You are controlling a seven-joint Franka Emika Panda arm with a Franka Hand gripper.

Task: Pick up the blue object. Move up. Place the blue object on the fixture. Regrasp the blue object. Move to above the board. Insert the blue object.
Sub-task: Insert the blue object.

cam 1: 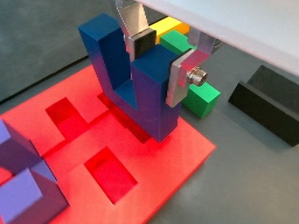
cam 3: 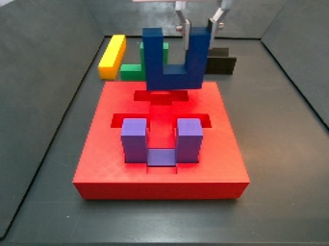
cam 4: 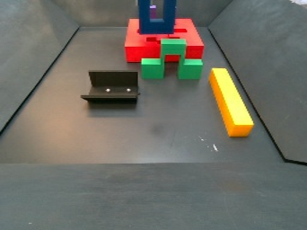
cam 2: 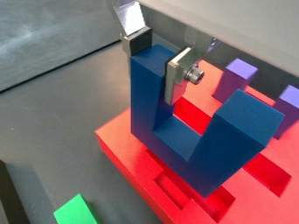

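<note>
Two silver fingers (cam 2: 179,73) of my gripper (cam 1: 160,54) clamp one prong of blue object (cam 3: 172,60), arm reaching straight down over board (cam 3: 106,154). Block dark blue, U-shaped, prongs up, base at board's rear cut-out. Purple block (cam 3: 152,139) seated toward board's front, well apart; I see fixture (cam 4: 110,88) off board on open floor.

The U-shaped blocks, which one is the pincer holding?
The dark blue block. The pincer grips one of its upright prongs over the red board's far end. The lighter purple block sits untouched in the board's near end.

Wrist views hug the claw (cam 1: 162,54); side views face oppositely.
</note>
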